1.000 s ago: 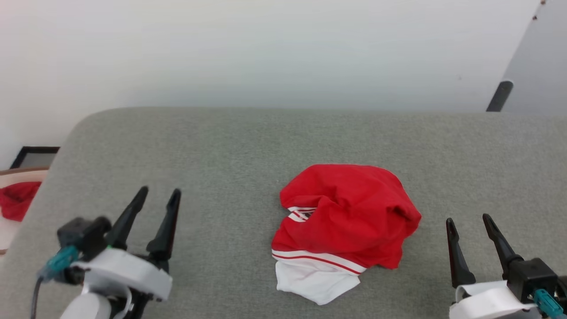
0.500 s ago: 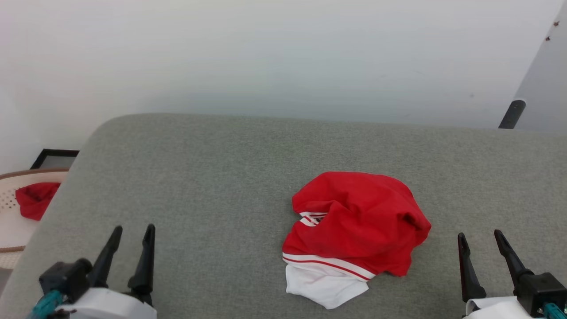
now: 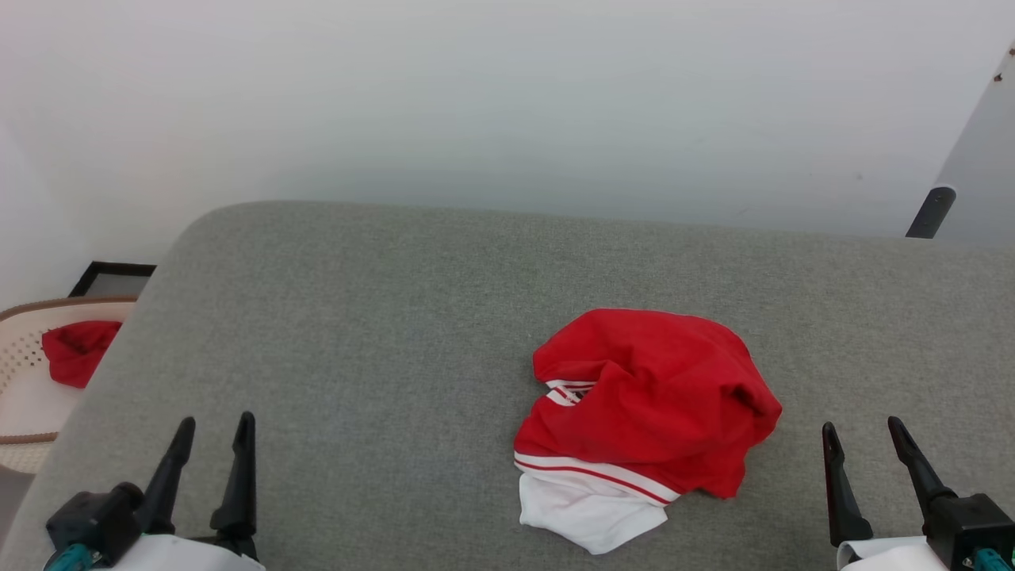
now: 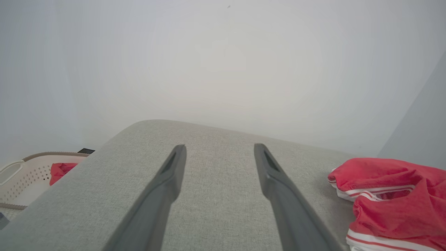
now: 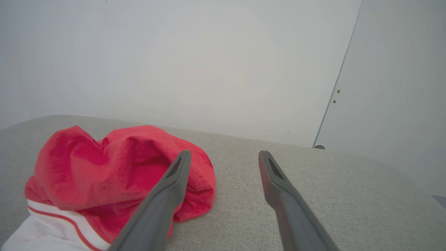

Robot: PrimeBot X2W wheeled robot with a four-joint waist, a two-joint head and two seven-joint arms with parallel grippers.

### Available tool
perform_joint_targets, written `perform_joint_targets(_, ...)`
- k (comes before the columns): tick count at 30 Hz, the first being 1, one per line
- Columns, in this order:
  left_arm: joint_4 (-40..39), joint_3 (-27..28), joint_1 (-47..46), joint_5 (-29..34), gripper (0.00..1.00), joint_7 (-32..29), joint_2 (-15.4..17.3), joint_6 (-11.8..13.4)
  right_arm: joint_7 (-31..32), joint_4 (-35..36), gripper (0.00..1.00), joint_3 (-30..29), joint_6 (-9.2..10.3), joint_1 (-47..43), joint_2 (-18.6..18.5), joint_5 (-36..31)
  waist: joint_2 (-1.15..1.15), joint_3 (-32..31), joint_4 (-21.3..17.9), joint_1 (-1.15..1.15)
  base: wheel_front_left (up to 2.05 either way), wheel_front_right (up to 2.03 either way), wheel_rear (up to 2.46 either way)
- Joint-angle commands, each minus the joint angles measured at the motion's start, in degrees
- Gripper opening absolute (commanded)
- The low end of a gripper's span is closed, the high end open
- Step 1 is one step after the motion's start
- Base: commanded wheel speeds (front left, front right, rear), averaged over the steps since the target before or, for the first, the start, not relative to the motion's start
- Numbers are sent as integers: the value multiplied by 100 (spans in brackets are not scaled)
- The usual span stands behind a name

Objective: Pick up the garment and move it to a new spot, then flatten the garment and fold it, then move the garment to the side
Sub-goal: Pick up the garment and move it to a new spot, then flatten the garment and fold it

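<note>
The garment lies crumpled in a red heap on the grey cushioned surface, right of centre, with a white sleeve and red-and-white striped trim at its near edge. It also appears at the right edge of the left wrist view as the garment and at the left of the right wrist view as the garment. My left gripper is open at the lower left, well away from the cloth. My right gripper is open at the lower right, just beside the heap, holding nothing.
A pale perforated basket with a red cloth inside stands on the floor beyond the surface's left edge. A white wall backs the surface. A dark post stands at the far right.
The head camera has shifted, so the whole scene sits a little right and lower. My left gripper has drawn back toward the bottom left. The garment lies as before.
</note>
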State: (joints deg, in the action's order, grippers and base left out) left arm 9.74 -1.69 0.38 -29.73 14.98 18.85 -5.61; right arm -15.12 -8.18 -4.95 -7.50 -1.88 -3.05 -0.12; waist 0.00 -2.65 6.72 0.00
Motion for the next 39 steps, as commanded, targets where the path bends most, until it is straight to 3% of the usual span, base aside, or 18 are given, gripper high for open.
perform_joint_targets(1,18,23,67,59,100,25,-24,-56,-5,7,100,19,2,-7,8,-3,0,8,-7,0,0,0,0)
perform_joint_targets(7,61,-232,-189,-20,100,-115,26,-140,-5,38,100,14,2,105,9,-6,0,108,-85,0,0,0,0)
perform_joint_targets(12,-194,-581,-585,-406,100,-819,186,-180,-5,105,100,3,2,283,8,-21,0,301,-226,0,0,0,0)
perform_joint_targets(21,-882,-1043,-1538,-1385,100,-3419,707,-120,-5,223,100,-95,2,780,-2,23,0,856,-509,0,0,0,0)
perform_joint_targets(30,-1372,-1569,-2192,-1997,100,-5703,861,381,-5,237,100,-129,2,1179,6,28,0,1307,-730,0,0,0,0)
perform_joint_targets(39,-1408,-1906,-2302,-2260,100,-6862,879,889,-5,197,100,-57,2,1392,13,20,0,1486,-911,0,0,0,0)
